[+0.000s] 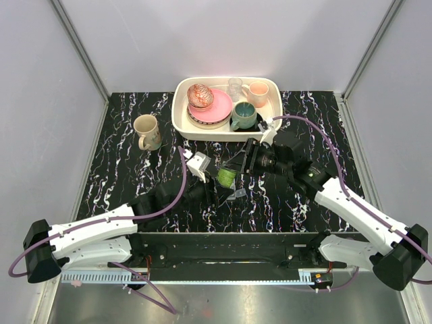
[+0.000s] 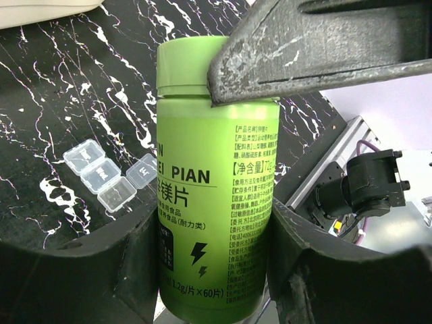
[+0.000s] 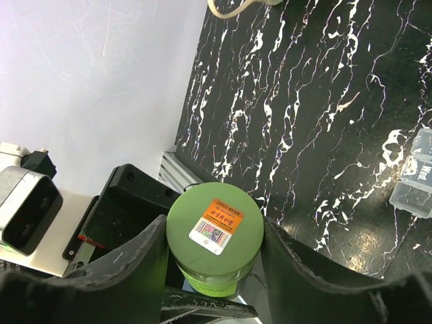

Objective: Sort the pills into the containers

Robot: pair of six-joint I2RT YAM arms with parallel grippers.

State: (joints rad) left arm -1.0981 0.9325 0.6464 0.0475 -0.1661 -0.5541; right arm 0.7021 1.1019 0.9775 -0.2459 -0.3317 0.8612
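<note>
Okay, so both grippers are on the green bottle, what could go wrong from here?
1. The left gripper clamps only the smooth lower body of the green bottle. If the right gripper twists the cap, the bottle may spin or slip.
2. The containers lie on the table, almost under the bottle. If the cap comes off with a jerk, the contents could scatter across the dark marbled top.

Right pincer [image 3: 213,224] clamps cap of green bottle [image 3: 214,233]; clear container [image 3: 413,177] at right edge
</note>
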